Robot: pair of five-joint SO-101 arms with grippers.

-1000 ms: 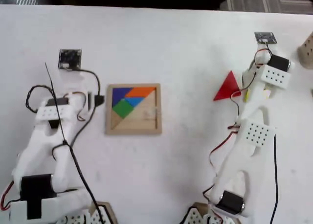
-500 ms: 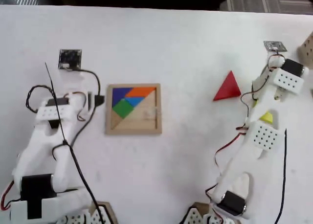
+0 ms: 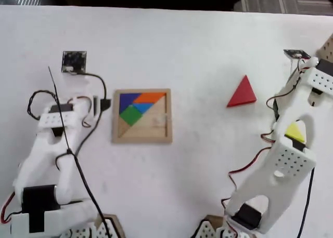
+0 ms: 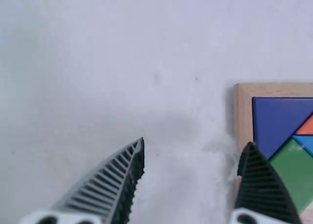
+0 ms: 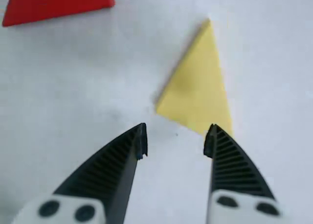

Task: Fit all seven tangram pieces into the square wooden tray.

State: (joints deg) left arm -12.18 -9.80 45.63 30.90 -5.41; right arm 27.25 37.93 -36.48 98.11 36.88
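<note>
- The left claw (image 4: 195,145) is hanging open just beside the wooden tray (image 3: 141,137), which is sitting on the worktop (image 3: 197,51) with blue, orange and green pieces filling part of it.
- The red triangle (image 3: 242,92) is lying loose, well right of the tray.
- The right claw (image 5: 176,128) is hovering with its jaws spread at one edge of the yellow triangle (image 5: 198,94). A clean pick probably calls for centring over the piece, straddling two edges squarely and reaching the worktop before closing, since so thin a piece may slip.
</note>
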